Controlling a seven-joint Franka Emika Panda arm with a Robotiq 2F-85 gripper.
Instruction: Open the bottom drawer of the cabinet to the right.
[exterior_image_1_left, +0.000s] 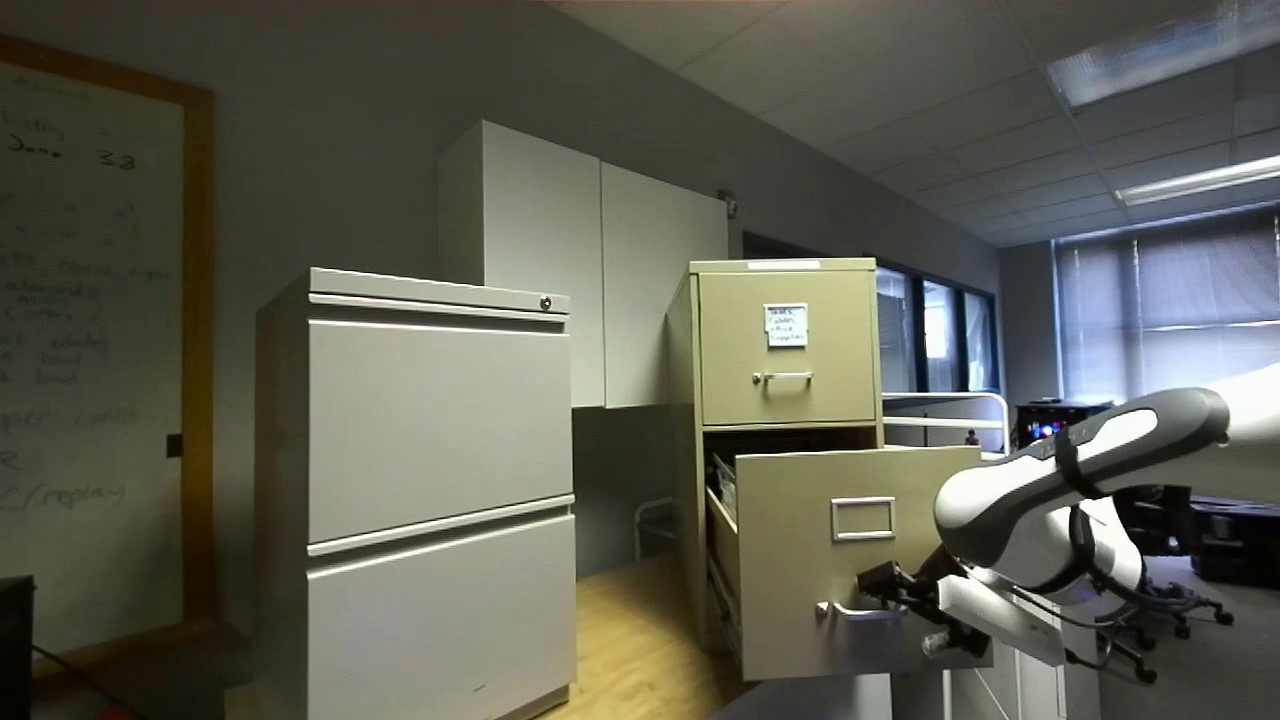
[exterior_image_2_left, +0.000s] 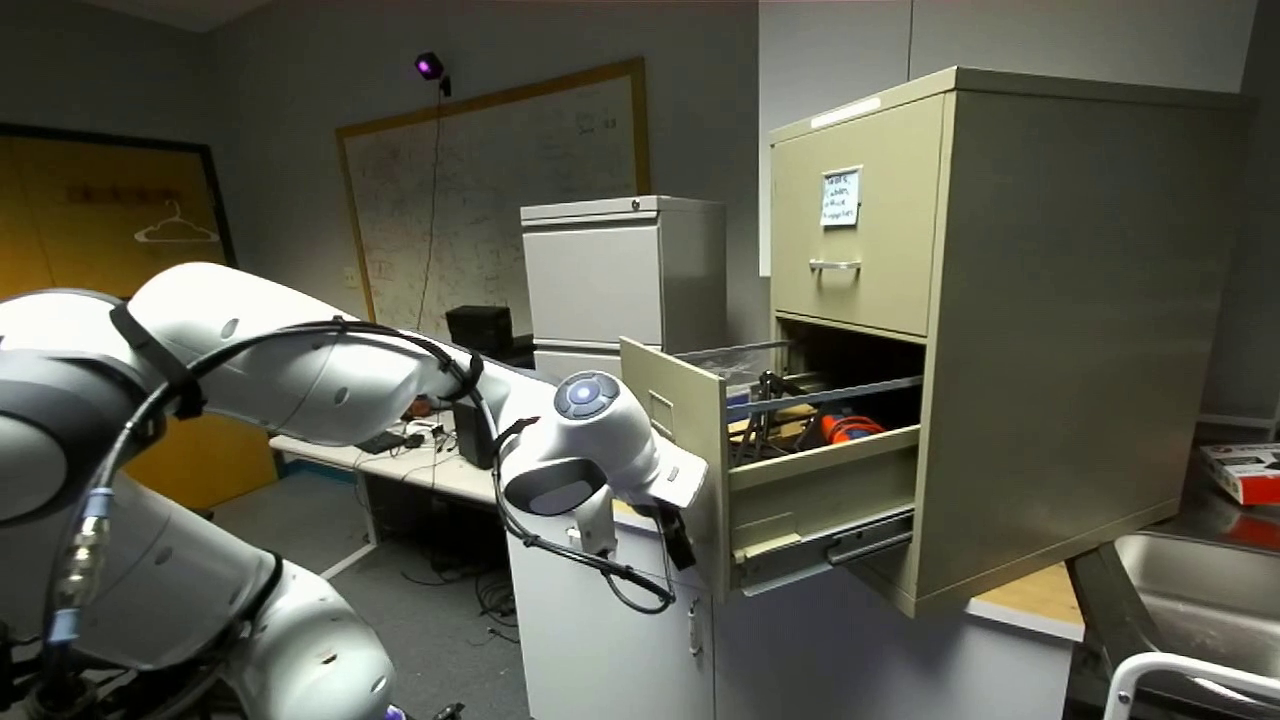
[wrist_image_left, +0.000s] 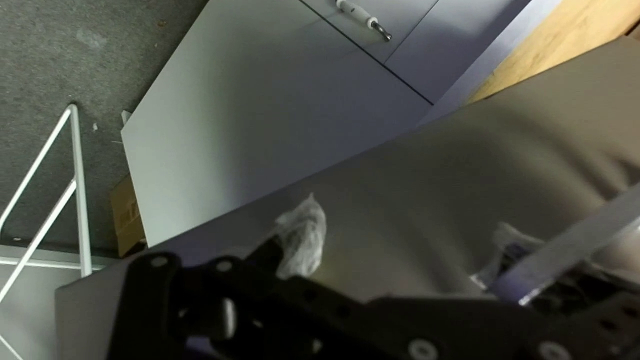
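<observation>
In an exterior view, your tan cabinet (exterior_image_1_left: 683, 400) stands on a wooden surface (exterior_image_1_left: 630, 610), to the right of a light-grey two-drawer cabinet (exterior_image_1_left: 440, 430). You have the bottom drawer (exterior_image_1_left: 790, 560) standing open, its front well forward of the closed upper drawer (exterior_image_1_left: 735, 360), which bears a white label (exterior_image_1_left: 786, 326). Your end effector (exterior_image_1_left: 908, 611) is at the handle (exterior_image_1_left: 855, 612) low on the bottom drawer's front, its fingers (exterior_image_1_left: 880, 580) spread.

In an exterior view, you see the bottom drawer from the side: its side wall (exterior_image_2_left: 825, 495) and metal slide (exterior_image_2_left: 870, 540) are exposed. Inside you can note black items (exterior_image_2_left: 768, 385) and an orange-red item (exterior_image_2_left: 848, 425), identity not determinable. Your arm (exterior_image_2_left: 260, 350) extends to the drawer's outer face, where the fingers are largely hidden. To the right of the tan cabinet are a sink (exterior_image_2_left: 1200, 580) and a red-and-white box (exterior_image_2_left: 1245, 472).

In the wrist view, you find the end effector released: the fingertips stand well apart, with the drawer front visible between them. One finger carries translucent wrapping (wrist_image_left: 302, 245); the handle's bar crosses in front of the other. You cannot tell whether that finger presses on the bar. Beyond the drawer's edge are a white cupboard (wrist_image_left: 270, 120), grey floor (wrist_image_left: 100, 65) and a white metal frame (wrist_image_left: 80, 185).
</observation>
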